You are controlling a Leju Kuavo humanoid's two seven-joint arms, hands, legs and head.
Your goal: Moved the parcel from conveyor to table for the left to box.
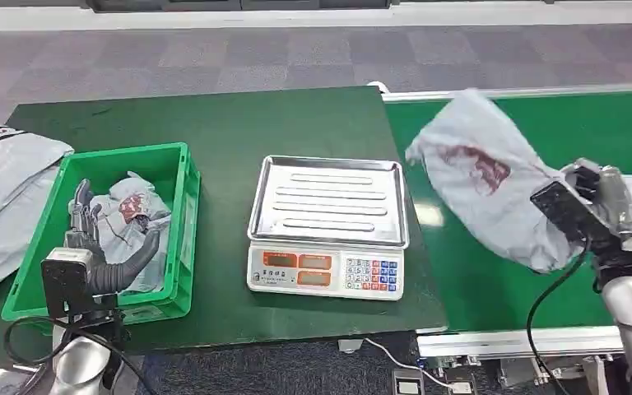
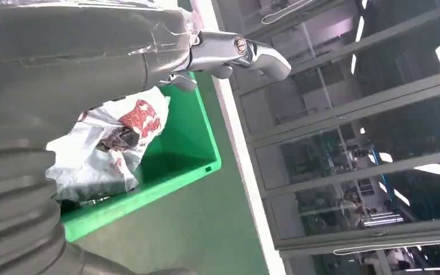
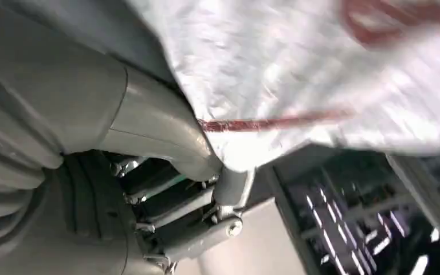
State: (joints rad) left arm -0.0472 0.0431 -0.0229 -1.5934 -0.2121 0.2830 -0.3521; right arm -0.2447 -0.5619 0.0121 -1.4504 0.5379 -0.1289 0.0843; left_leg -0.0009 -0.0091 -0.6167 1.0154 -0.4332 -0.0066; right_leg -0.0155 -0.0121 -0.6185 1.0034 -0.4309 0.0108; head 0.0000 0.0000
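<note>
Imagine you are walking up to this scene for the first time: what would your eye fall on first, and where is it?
First, the grey parcel with a red print, blurred, held up over the green conveyor by the right hand. Next, the bright green box at the table's left, with another parcel inside and the left hand over it. Between them stands a scale with a steel tray.

A scale (image 1: 327, 224) stands mid-table; grey mailers (image 1: 4, 206) lie far left.
</note>
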